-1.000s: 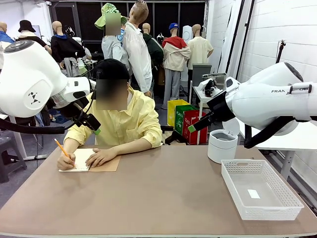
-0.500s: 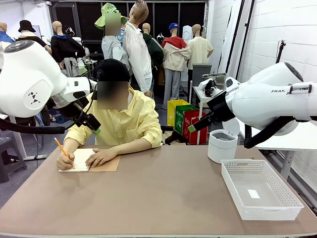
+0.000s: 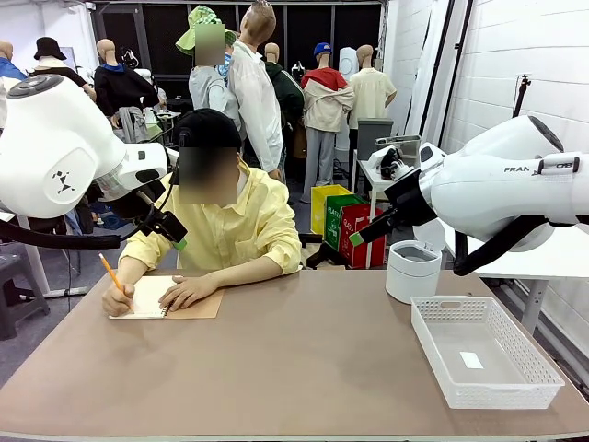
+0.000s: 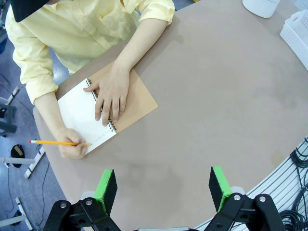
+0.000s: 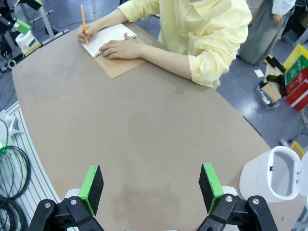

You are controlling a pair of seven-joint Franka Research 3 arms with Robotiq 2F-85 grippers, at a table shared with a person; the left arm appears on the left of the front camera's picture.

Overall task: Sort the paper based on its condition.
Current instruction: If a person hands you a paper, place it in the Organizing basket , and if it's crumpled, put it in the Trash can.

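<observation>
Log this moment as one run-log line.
left gripper open above table | right gripper open above table | hand writing in notebook with pencil | sorting not started

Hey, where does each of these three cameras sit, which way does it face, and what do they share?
Front: between the arms, on the robot's side, facing the person writing across the table; left arm and right arm frame it.
Left wrist: high up, looking down on the notebook; left gripper open at bottom.
Right wrist: high up, looking down across the table toward the person; right gripper open at bottom.
Shared: both wrist views show notebook and pencil.
</observation>
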